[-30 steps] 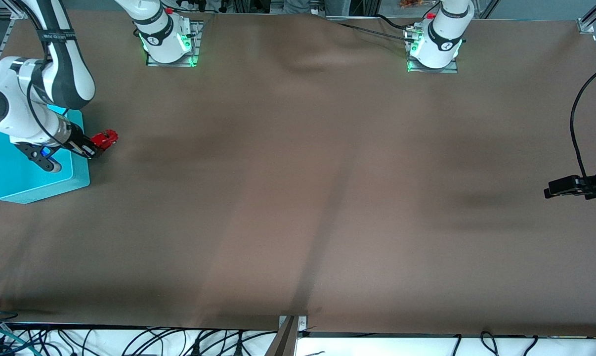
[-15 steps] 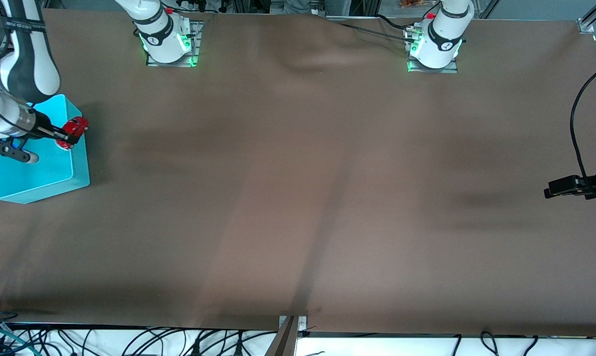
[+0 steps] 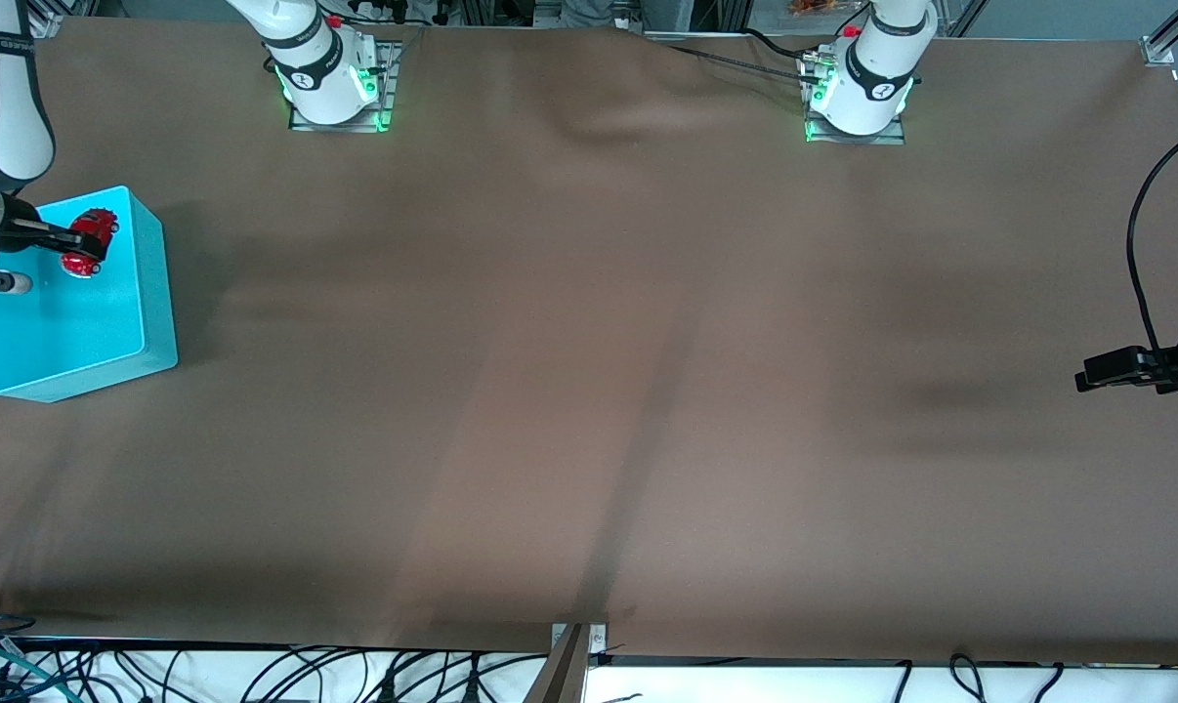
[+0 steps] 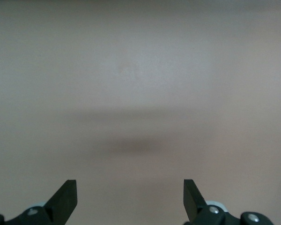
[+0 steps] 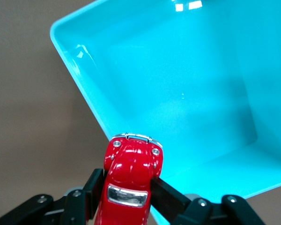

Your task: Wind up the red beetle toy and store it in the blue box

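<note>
The red beetle toy (image 3: 89, 239) hangs in the air over the open blue box (image 3: 157, 293), above the part of the box closest to the robots' bases. My right gripper (image 3: 73, 241) is shut on the toy's sides. In the right wrist view the red beetle toy (image 5: 132, 168) sits between the two black fingers (image 5: 94, 186) of my right gripper (image 5: 129, 188), with the bare inside of the blue box (image 5: 192, 89) under it. My left gripper (image 3: 1089, 375) waits over the cloth at the left arm's end of the table. There my left gripper (image 4: 130, 199) stands open over bare cloth.
A brown cloth (image 3: 589, 371) covers the whole table. The two arm bases (image 3: 330, 83) (image 3: 858, 98) stand along the edge farthest from the front camera. Cables (image 3: 257, 674) hang along the table's front edge.
My right gripper has carried the red beetle toy from beside the blue box's wall to over its opening, toward the right arm's end of the table. The left arm has not moved.
</note>
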